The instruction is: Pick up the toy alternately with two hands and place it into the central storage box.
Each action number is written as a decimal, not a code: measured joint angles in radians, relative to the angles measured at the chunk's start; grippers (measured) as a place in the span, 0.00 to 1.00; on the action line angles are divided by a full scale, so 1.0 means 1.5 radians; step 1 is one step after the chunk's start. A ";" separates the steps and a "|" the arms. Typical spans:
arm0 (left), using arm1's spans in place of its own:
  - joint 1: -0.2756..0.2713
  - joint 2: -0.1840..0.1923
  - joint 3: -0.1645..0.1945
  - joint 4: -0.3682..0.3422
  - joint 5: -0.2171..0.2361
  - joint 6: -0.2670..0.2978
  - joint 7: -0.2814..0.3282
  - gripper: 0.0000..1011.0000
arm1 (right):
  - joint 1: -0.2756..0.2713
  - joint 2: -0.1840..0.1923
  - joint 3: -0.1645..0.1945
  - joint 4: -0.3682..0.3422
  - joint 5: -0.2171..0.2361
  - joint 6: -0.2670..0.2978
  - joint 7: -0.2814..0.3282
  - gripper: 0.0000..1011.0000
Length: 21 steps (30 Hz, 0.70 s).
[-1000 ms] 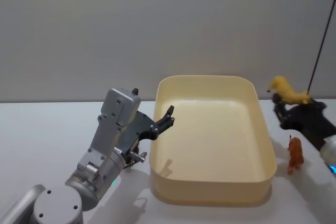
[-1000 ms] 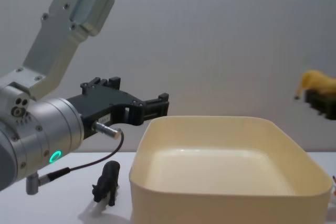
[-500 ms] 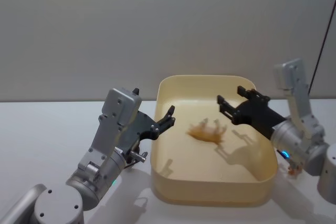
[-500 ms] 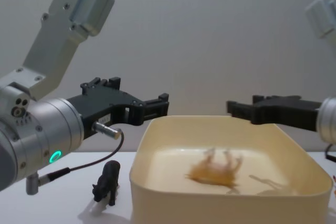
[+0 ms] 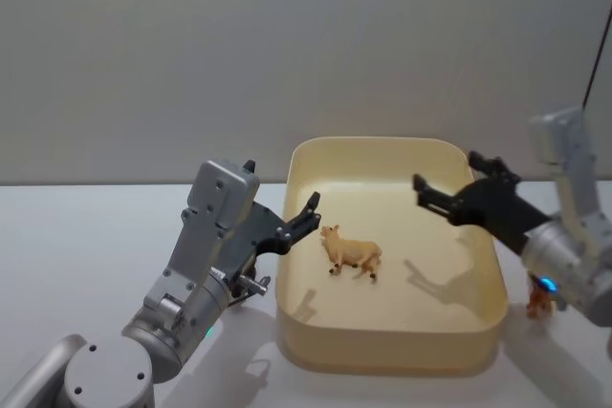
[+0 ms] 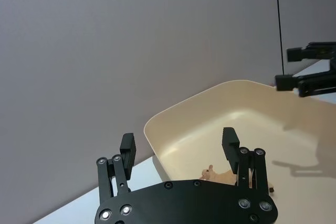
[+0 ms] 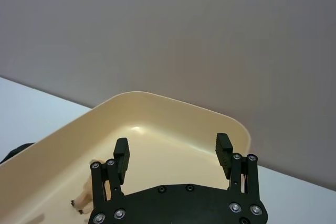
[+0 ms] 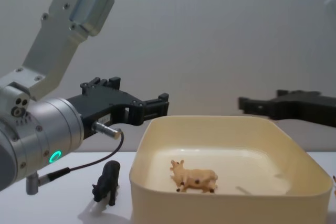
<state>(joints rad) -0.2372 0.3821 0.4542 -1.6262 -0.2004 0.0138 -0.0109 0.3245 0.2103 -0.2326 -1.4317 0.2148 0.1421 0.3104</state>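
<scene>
A tan toy animal (image 5: pixel 352 253) (image 8: pixel 194 177) rests on the floor of the pale cream storage box (image 5: pixel 483 327) (image 8: pixel 157 198), left of its middle. My left gripper (image 5: pixel 308 214) (image 6: pixel 178 145) hangs open and empty at the box's left rim, pointing over it. My right gripper (image 5: pixel 446 171) (image 7: pixel 173 150) is open and empty above the box's right half. It also appears far off in the left wrist view, as the right gripper (image 6: pixel 302 69). The tan toy (image 6: pixel 220 176) peeks past the left gripper's fingers (image 6: pixel 230 142).
A small black toy animal (image 8: pixel 107 182) stands on the white table left of the box, under my left arm. An orange toy (image 5: pixel 538 305) stands on the table right of the box, partly hidden by my right arm. A grey wall is behind.
A second ago the right gripper held the yellowish toy at the far right. It then opened over the box, the toy tumbled in and settled, and the gripper drew back right. The left arm stayed still.
</scene>
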 joint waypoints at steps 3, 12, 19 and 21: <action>0.000 0.000 0.000 0.000 0.000 0.000 0.000 0.99 | -0.023 0.018 0.013 -0.029 0.016 0.000 -0.016 0.99; 0.000 0.000 0.000 0.000 0.000 0.000 0.000 0.99 | -0.124 0.082 0.064 -0.131 0.080 0.001 -0.072 0.99; 0.000 0.000 0.000 0.000 0.000 0.000 0.000 0.99 | -0.191 0.119 0.097 -0.190 0.117 0.004 -0.105 0.99; 0.000 0.000 0.000 0.000 0.000 0.000 0.000 0.99 | -0.214 0.130 0.107 -0.206 0.130 0.006 -0.116 0.99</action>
<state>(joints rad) -0.2372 0.3821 0.4542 -1.6262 -0.2004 0.0139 -0.0109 0.0036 0.4050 -0.0722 -1.7413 0.4094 0.1516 0.1368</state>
